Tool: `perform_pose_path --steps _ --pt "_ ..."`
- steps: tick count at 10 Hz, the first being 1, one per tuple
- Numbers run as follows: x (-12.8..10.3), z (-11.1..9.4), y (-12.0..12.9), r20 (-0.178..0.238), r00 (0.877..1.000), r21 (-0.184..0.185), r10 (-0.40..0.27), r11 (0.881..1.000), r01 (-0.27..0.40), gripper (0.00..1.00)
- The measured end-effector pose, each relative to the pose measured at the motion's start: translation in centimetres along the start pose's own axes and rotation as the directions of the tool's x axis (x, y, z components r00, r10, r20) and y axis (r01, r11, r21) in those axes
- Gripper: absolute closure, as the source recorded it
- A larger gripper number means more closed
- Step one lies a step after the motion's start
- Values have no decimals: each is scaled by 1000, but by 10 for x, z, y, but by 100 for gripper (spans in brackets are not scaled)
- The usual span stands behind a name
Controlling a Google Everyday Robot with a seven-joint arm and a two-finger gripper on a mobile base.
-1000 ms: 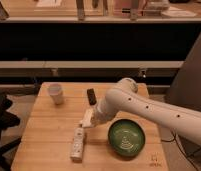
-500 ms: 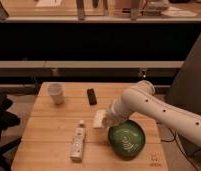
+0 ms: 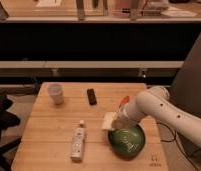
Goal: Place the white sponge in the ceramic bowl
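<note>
The gripper (image 3: 117,121) at the end of the white arm is closed on the small flat rectangular white sponge (image 3: 109,121). The sponge juts from its tip, just over the left rim of the round dark green ceramic bowl (image 3: 127,142) on the wooden table (image 3: 44,142). A white paper cup (image 3: 55,93) stands well apart.

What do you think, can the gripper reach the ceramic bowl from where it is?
Probably yes: the gripper, holding the white sponge, sits at the ceramic bowl rim, nothing between them.
</note>
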Motion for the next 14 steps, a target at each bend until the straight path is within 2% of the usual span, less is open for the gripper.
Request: perform_pose_path --steps 7,8,12,14 --pt "7 -6 21 -4 999 19 51 999 -51 97" --pt "5 -7 24 -5 998 20 57 998 -57 95" --pt "4 -7 30 -4 997 21 71 997 -70 62" --pt "4 -7 35 -7 997 20 79 997 -79 51"
